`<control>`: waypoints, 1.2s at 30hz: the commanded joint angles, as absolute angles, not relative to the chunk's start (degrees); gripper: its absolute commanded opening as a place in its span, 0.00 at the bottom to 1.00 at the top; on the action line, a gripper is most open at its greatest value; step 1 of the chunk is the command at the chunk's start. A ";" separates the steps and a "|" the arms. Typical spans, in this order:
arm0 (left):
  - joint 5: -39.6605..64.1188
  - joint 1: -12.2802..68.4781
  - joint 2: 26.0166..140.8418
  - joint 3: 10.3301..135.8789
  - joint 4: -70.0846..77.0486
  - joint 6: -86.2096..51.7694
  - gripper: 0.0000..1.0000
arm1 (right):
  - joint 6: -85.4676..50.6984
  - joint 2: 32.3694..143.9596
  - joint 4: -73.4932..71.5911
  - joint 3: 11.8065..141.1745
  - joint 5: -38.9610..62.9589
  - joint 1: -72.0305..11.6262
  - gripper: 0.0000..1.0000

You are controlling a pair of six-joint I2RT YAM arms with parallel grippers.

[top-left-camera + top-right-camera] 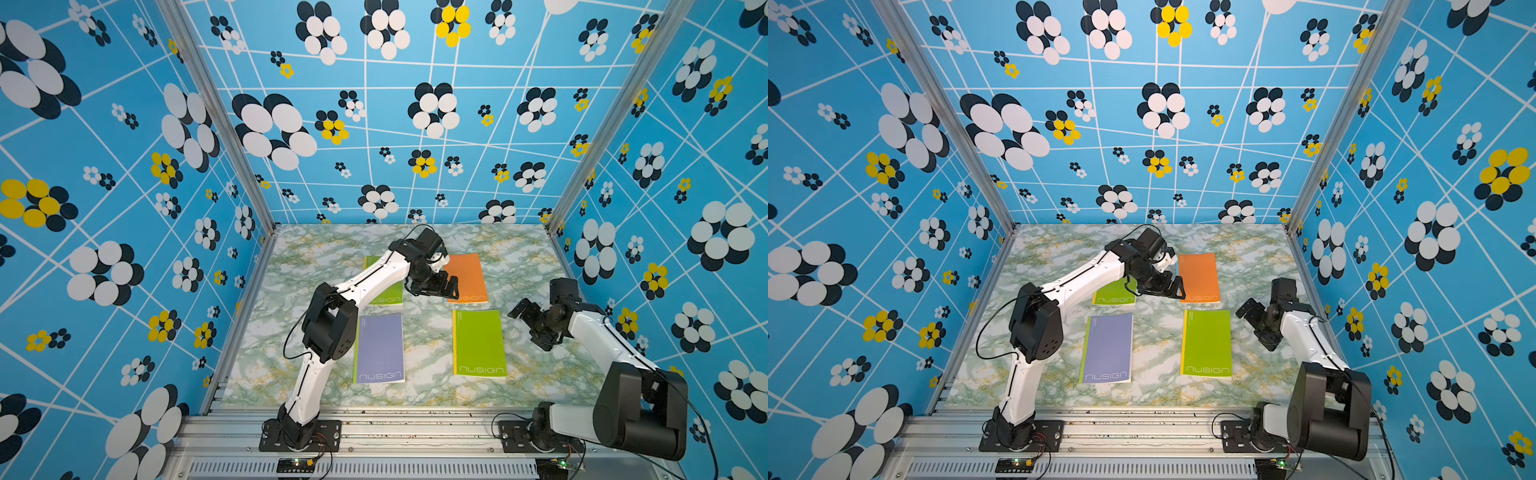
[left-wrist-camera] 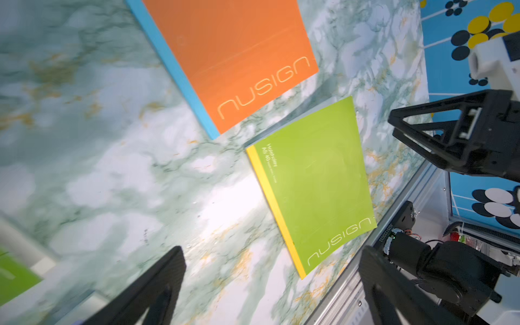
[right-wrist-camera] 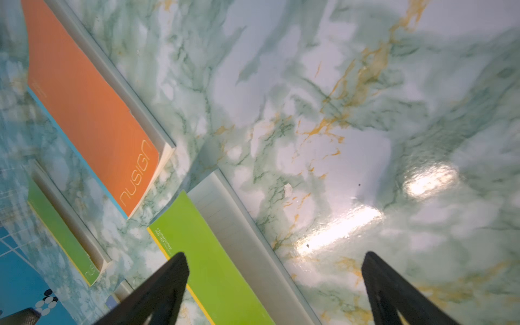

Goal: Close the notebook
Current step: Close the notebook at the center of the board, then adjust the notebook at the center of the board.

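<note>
Four notebooks lie on the marble table, the front green one's cover partly raised. The orange notebook (image 1: 467,276) (image 1: 1200,274) (image 2: 239,56) (image 3: 90,121) is at the back right. A green notebook (image 1: 388,296) (image 1: 1115,296) at the back left is partly hidden under my left arm. My left gripper (image 1: 440,289) (image 1: 1169,289) (image 2: 271,250) hovers open over the gap between these two, holding nothing. My right gripper (image 1: 524,328) (image 1: 1254,326) (image 3: 274,255) is open and empty, raised to the right of the front green notebook (image 1: 478,343) (image 1: 1207,343) (image 2: 312,183) (image 3: 213,267).
A purple notebook (image 1: 380,347) (image 1: 1108,347) lies at the front left, beside my left arm's elbow. Patterned blue walls close in the table on three sides. An aluminium rail (image 1: 374,419) with both arm bases runs along the front edge.
</note>
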State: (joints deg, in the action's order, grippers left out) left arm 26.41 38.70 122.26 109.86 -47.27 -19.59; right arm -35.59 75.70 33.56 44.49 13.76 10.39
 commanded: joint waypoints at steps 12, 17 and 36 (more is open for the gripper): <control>24.95 27.48 113.76 96.27 -45.66 -16.54 0.99 | -33.03 83.93 31.85 45.07 20.08 3.98 0.99; 24.27 22.43 112.73 92.65 -44.60 -16.42 0.99 | -32.37 86.48 31.62 46.46 20.48 2.22 0.99; 25.46 7.91 107.70 86.07 -42.81 -14.74 0.99 | -33.53 92.26 28.95 49.48 21.10 -3.09 0.99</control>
